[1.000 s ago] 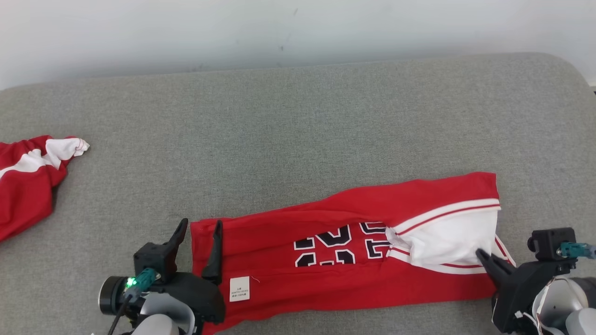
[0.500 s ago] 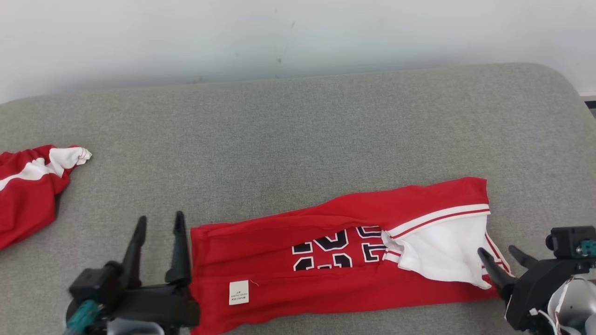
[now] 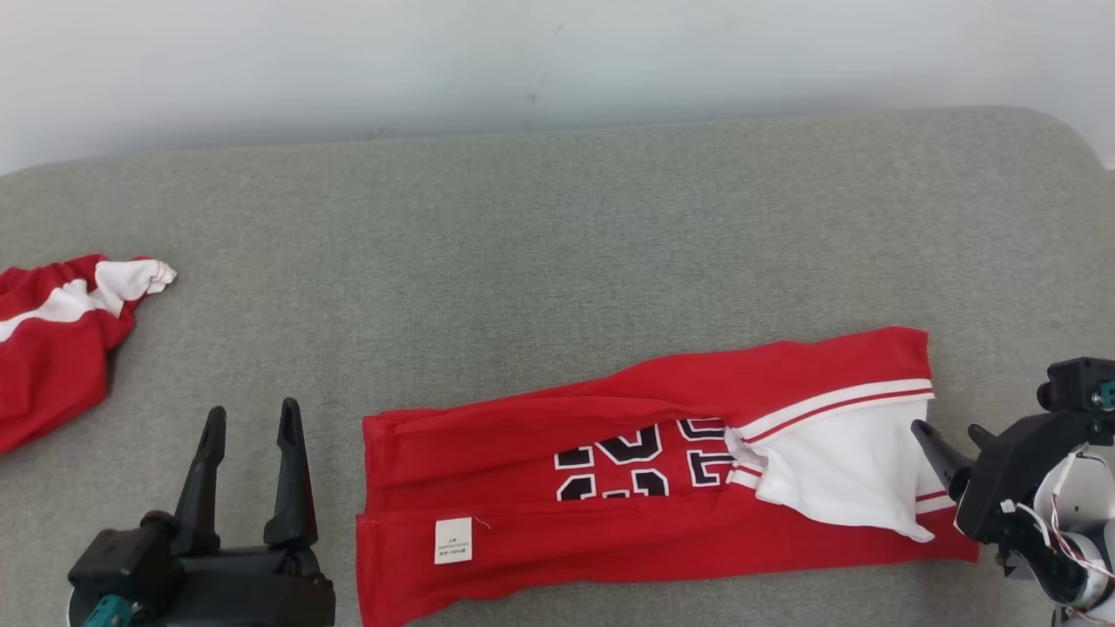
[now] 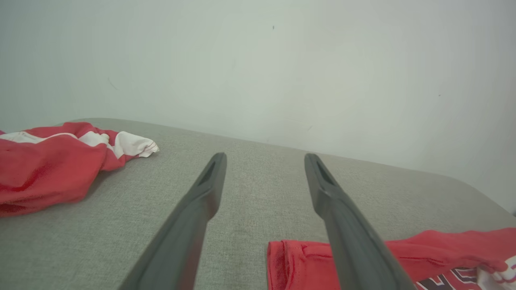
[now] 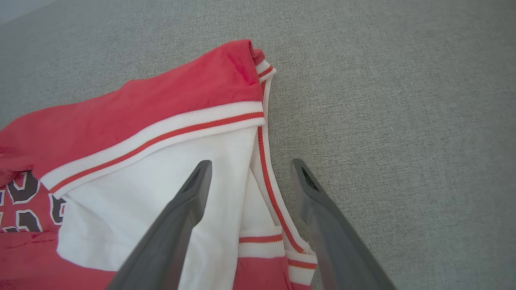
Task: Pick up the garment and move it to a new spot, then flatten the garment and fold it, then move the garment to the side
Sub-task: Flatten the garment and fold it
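Since the garment point(image 3: 645, 488) lies as a long red strip along the near edge of the grey counter point(image 3: 523, 261) in the head view, the lengthwise folding looks done and a crosswise fold seems to be the step in hand; the left end effector point(image 3: 251, 409) stands just beside the strip's left end, its 2 fingers spread and holding nothing, while the right end effector point(image 3: 948, 428) sits at the right end, fingers apart and likewise empty; a white label point(image 3: 453, 540) near the left hem carries print too small to read, and the black, white-edged numerals point(image 3: 640, 461) are cut by the fold, so I cannot read them for certain; a second red garment point(image 3: 52, 348) lies well apart at the far left; in the left wrist view the spread fingers point over bare counter, with the strip's corner low on the right, untouched; in the right wrist view the open fingers straddle the white striped trim point(image 5: 270, 177), though I cannot tell whether they touch the cloth; to fold well, I judge each end effector should pinch every layer at a corner, lift low, and lay 1 end squarely on the other, edges matched.
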